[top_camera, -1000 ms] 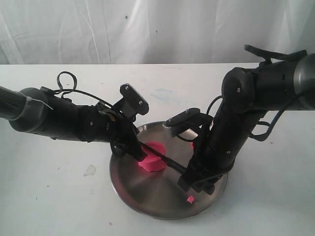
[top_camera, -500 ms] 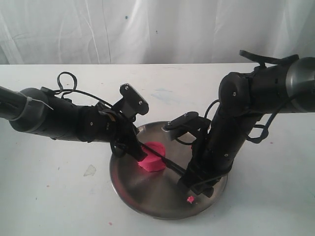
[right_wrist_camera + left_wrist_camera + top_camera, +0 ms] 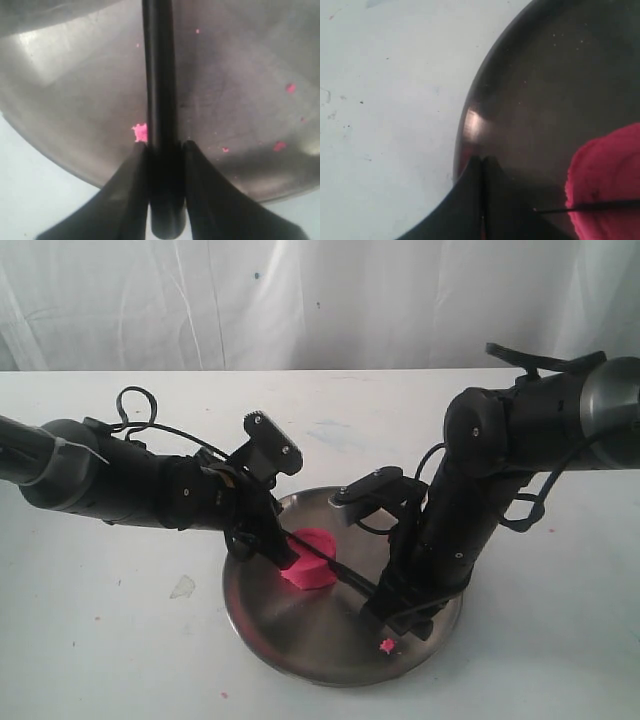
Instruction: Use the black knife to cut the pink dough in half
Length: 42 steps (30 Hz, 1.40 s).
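The pink dough (image 3: 308, 562) lies on the steel plate (image 3: 300, 640), left of its middle. The black knife (image 3: 345, 573) rests across the top of the dough, running from the left gripper toward the right one. My right gripper (image 3: 388, 602) is shut on the knife handle (image 3: 159, 75), fingertips (image 3: 140, 150) pinching it on both sides. My left gripper (image 3: 268, 545) is shut, its tips (image 3: 482, 162) pressed together over the plate rim beside the dough (image 3: 610, 180). The thin blade (image 3: 590, 205) ends just beside those fingers, not between them.
Small pink crumbs (image 3: 386, 645) dot the plate near its front edge, and one (image 3: 141, 132) sits by the knife handle. A pale scrap (image 3: 183, 586) lies on the white table left of the plate. A white curtain hangs behind.
The right arm has barely moved with the knife handle, and holds still. The left arm and the dough have barely moved.
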Each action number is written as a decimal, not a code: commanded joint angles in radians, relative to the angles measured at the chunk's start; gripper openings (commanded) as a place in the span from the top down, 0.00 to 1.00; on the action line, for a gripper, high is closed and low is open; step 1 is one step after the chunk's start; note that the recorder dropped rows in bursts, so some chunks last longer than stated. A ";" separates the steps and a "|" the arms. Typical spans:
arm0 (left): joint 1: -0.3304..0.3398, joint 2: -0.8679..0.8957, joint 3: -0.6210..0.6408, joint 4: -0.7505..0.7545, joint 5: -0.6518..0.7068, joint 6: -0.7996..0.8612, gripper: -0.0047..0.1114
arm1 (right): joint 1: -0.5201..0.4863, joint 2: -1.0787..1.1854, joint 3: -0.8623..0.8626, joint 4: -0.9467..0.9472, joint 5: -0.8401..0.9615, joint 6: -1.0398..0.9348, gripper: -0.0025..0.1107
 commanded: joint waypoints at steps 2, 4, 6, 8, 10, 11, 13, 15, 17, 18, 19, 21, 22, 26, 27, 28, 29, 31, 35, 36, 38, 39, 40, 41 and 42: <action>-0.008 0.007 0.010 -0.005 0.054 -0.010 0.96 | -0.001 0.002 -0.008 0.010 -0.060 0.002 0.98; -0.008 0.007 0.010 -0.005 0.056 -0.010 0.96 | -0.001 0.002 -0.008 0.010 -0.069 0.002 0.98; -0.008 0.007 0.010 -0.005 0.059 -0.010 0.96 | -0.001 0.002 -0.008 0.010 -0.071 0.002 0.98; -0.008 0.007 0.010 -0.005 0.059 -0.010 0.96 | -0.001 0.002 -0.008 0.010 -0.071 0.002 0.98; -0.008 0.007 0.010 -0.005 0.059 -0.010 0.96 | -0.001 0.002 -0.008 0.010 -0.071 0.002 0.98; -0.008 0.007 0.010 -0.005 0.059 -0.010 0.96 | -0.001 0.002 -0.008 0.010 -0.071 0.002 0.98; -0.008 0.007 0.010 -0.005 0.059 -0.010 0.96 | -0.001 0.004 -0.007 0.010 -0.069 0.002 0.98; -0.008 0.007 0.010 -0.005 0.061 -0.010 0.96 | -0.001 0.007 -0.007 0.010 -0.067 0.002 0.98; -0.008 0.007 0.010 -0.005 0.061 -0.010 0.96 | -0.001 0.013 -0.007 0.010 -0.067 0.002 0.98; -0.008 0.007 0.010 -0.005 0.061 -0.010 0.96 | -0.001 0.018 -0.007 0.010 -0.065 0.002 0.98; -0.008 0.007 0.010 -0.005 0.061 -0.010 0.96 | -0.001 0.022 -0.007 0.010 -0.061 0.002 0.98; -0.008 0.007 0.010 -0.005 0.061 -0.010 0.96 | -0.001 0.033 -0.007 0.013 -0.062 0.002 0.98; -0.008 0.007 0.010 -0.005 0.061 -0.010 0.96 | -0.001 0.036 -0.007 0.018 -0.062 0.002 0.98; -0.008 0.007 0.010 -0.005 0.058 -0.010 0.96 | -0.001 0.037 -0.008 0.027 -0.065 0.002 0.98; -0.008 0.007 0.010 -0.005 0.058 -0.010 0.96 | -0.001 0.037 -0.008 0.027 -0.065 0.002 0.98; -0.008 0.007 0.010 -0.005 0.058 -0.010 0.96 | -0.001 0.037 -0.008 0.027 -0.065 0.002 0.98; -0.008 0.007 0.010 -0.005 0.058 -0.010 0.96 | -0.001 0.037 -0.008 0.027 -0.065 0.002 0.98; -0.008 0.007 0.010 -0.005 0.058 -0.010 0.96 | -0.001 0.037 -0.008 0.027 -0.065 0.002 0.98; -0.008 0.007 0.010 -0.005 0.061 -0.010 0.96 | -0.001 0.037 -0.008 0.027 -0.065 0.002 0.98; -0.008 0.007 0.010 -0.005 0.061 -0.010 0.96 | -0.001 0.037 -0.008 0.027 -0.065 0.002 0.98; -0.008 0.007 0.010 -0.005 0.061 -0.010 0.96 | -0.001 0.037 -0.008 0.028 -0.067 0.002 0.98; -0.008 0.007 0.010 -0.003 0.061 -0.010 0.96 | -0.001 0.037 -0.008 0.028 -0.067 0.002 0.98; -0.008 0.007 0.010 -0.003 0.061 -0.010 0.96 | -0.001 0.037 -0.008 0.028 -0.067 0.002 0.98; -0.008 0.007 0.010 -0.003 0.061 -0.010 0.96 | -0.001 0.037 -0.008 0.028 -0.067 0.002 0.98; -0.008 0.007 0.010 -0.003 0.061 -0.010 0.96 | -0.001 0.037 -0.008 0.028 -0.067 0.002 0.98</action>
